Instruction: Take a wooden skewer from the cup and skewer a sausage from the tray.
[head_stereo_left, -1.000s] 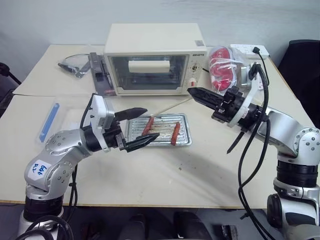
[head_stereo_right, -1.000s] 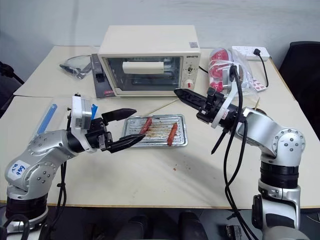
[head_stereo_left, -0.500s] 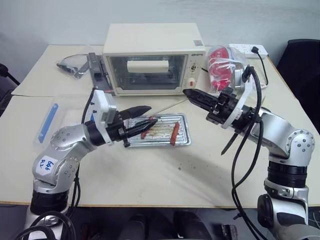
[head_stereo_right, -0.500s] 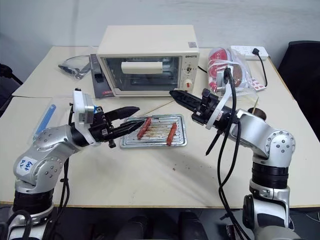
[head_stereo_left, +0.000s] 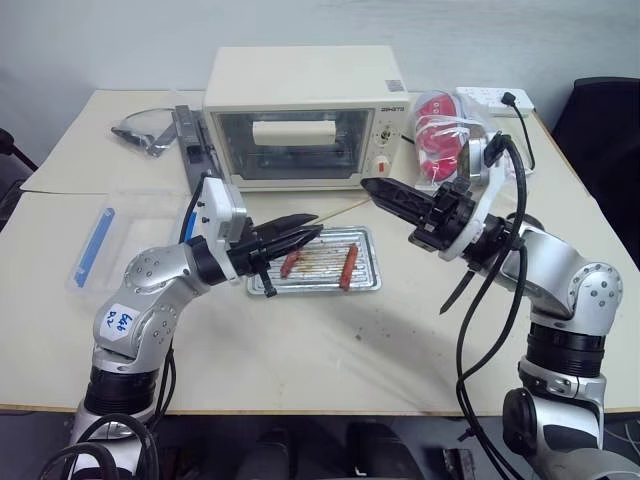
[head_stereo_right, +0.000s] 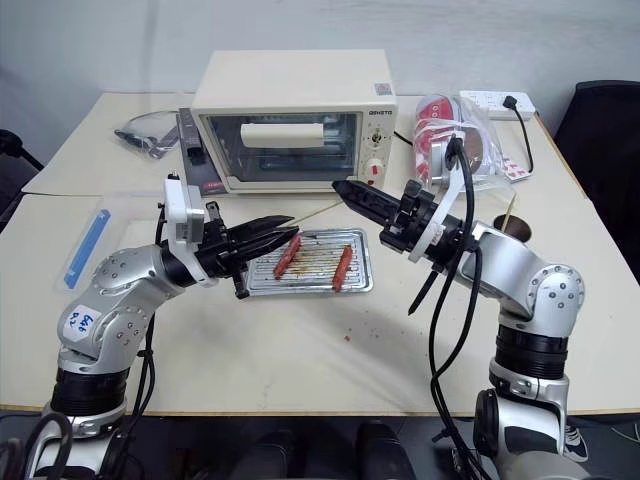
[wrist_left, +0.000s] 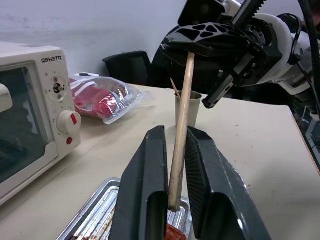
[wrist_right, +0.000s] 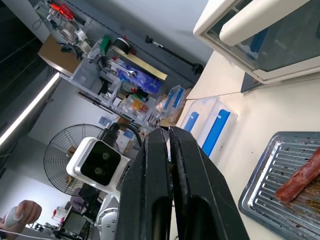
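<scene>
A thin wooden skewer slants over the table between my two grippers. My right gripper is shut on its far end. My left gripper has its fingers closed on either side of the stick's lower part, just above the tray's left end. Two reddish-brown sausages lie in the ribbed metal tray. The grey-beige cup stands behind my right arm with another stick in it, and shows in the left wrist view as the cup.
A cream toaster oven stands behind the tray. A clear plastic box with blue clips lies at the left. A bag of red items and a power strip sit at the back right. A dark chair is beyond the table's right edge.
My left gripper has moved in toward the skewer, and its wide-open fingers have closed around the stick. The right gripper has kept its hold and place.
</scene>
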